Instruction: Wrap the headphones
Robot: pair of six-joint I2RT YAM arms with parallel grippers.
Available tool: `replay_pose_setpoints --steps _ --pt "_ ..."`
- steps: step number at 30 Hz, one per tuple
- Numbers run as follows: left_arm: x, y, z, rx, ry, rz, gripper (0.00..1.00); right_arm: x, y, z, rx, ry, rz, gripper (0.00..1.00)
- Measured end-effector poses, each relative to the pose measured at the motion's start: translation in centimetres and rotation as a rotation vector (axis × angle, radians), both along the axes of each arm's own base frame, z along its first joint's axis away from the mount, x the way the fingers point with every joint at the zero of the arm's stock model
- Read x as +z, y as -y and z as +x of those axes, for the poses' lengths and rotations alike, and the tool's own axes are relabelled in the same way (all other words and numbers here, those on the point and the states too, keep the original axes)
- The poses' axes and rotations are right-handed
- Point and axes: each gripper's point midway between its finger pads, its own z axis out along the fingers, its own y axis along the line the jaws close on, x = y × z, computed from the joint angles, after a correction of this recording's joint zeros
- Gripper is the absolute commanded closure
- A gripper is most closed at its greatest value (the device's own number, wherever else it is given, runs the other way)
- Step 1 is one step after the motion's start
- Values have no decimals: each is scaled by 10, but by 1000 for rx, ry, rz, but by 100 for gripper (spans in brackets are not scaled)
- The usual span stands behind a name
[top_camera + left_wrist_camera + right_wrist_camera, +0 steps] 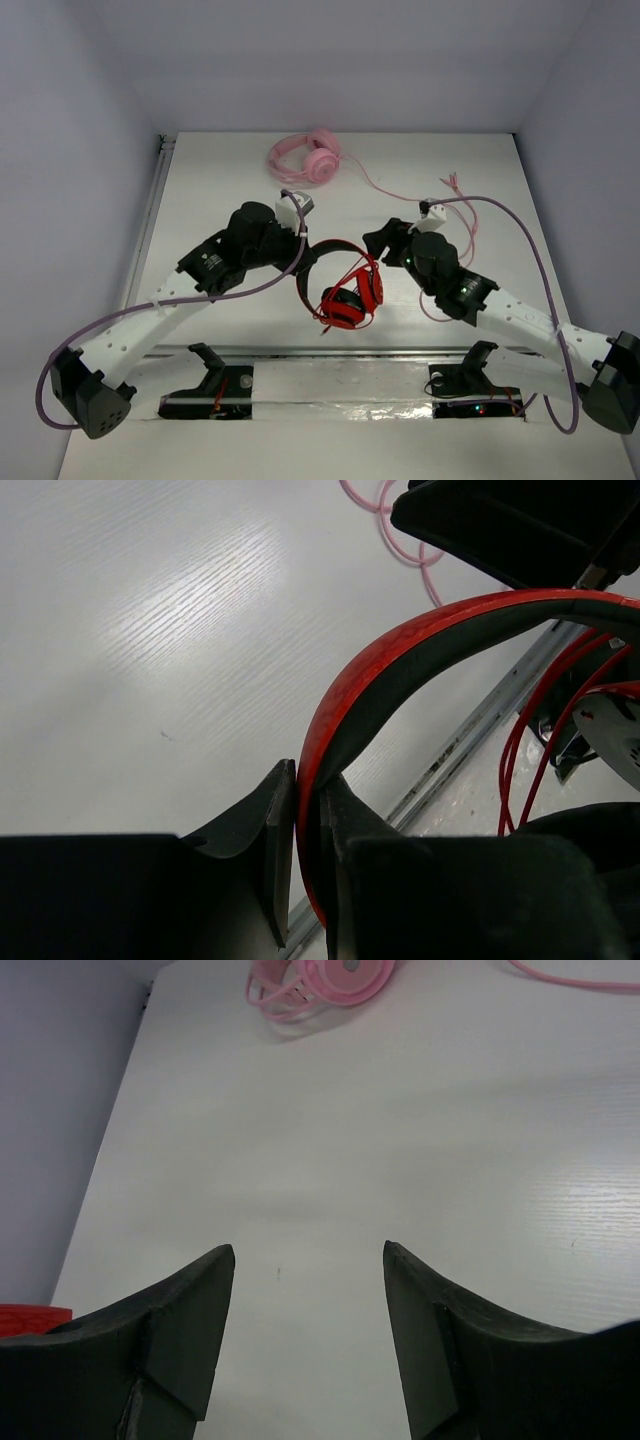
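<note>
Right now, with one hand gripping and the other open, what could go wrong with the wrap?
1. The left hand pinches only the thin headband, so the red headphones could twist or slip out.
2. The right hand is open and empty, so nothing holds the red cable. Its loops look loose and may unwind.

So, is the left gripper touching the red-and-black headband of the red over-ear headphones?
Touching. Left wrist view: the left gripper clamps the headband, both fingers pressed against it.
</note>
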Motion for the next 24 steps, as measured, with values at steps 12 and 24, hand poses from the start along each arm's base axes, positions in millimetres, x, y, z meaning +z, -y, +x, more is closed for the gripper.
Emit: replay_pose_setpoints --steps 12,24 --pt "-7 -11 21 114 10 40 100 -5 20 1 -74 -4 -22 32" --pt "-5 -16 29 175 28 49 100 37 38 -17 -46 103 17 86"
